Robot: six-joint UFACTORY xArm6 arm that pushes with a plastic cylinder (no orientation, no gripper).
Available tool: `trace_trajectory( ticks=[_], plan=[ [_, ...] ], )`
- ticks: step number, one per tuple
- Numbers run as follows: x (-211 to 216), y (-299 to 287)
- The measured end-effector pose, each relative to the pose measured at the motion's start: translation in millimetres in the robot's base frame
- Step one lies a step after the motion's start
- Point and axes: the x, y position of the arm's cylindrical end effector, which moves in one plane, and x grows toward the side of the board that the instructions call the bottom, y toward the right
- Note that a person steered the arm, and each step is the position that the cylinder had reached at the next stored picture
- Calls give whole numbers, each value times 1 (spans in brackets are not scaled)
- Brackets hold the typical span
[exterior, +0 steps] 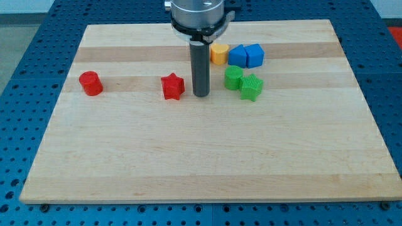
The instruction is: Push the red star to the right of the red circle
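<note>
Approach step is judged in hand: tip, holding nothing, is set just right of red star, which is well right of red circle. A leftward push is called for.

A straight dark grey cylindrical rod is showing a smooth, slightly glossy surface down to its flat-ended tip, while above it a wider round silver-grey metal collar with a black lower ring is capping the rod's upper end.
</note>
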Motion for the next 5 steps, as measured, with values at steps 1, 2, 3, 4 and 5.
trace_trajectory(
  ticks=[1, 2, 3, 4, 5],
  plan=[
    [-3, -26],
    [-3, -69],
    [-3, -106],
    [-3, -131],
    [-3, -143]
  ],
)
